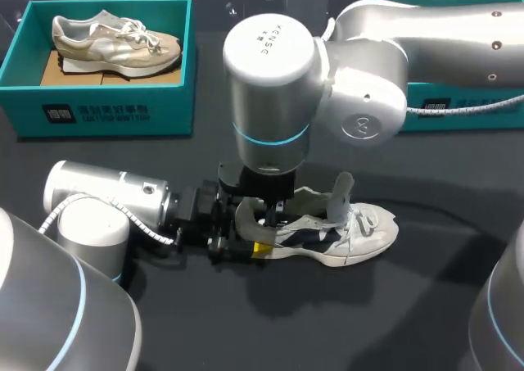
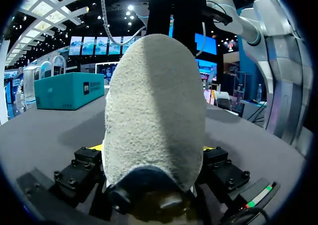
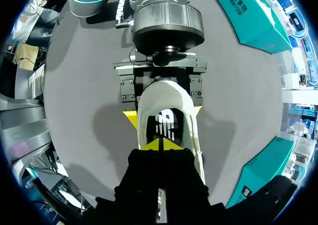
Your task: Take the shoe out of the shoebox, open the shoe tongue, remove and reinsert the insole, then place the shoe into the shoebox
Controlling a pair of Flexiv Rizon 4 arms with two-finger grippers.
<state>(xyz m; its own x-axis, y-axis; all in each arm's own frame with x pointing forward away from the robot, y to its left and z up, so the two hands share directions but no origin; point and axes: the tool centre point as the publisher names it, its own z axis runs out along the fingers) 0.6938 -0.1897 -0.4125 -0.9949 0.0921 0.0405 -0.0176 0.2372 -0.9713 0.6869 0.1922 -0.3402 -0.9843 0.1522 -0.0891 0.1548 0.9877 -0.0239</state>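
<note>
The shoe (image 1: 352,232) lies on the desk (image 1: 327,322), its long axis running heel-left to toe-right, heel clamped between the left fingers (image 3: 130,119). The right fingers (image 3: 150,146) reach down into its mouth, tips nearly together over the insole (image 3: 164,125); whether they pinch it we cannot tell. The raised tongue (image 1: 340,192) stands just toeward of them; the box (image 1: 106,113) sits well beyond the heel.

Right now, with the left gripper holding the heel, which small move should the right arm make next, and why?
Probably lift the right gripper slowly, straight up. Its yellow tips meet inside the white shoe, at the insole, and the left gripper clamps the heel from both sides, so the shoe should stay put. Whether the tips pinch the insole, I cannot see.
</note>
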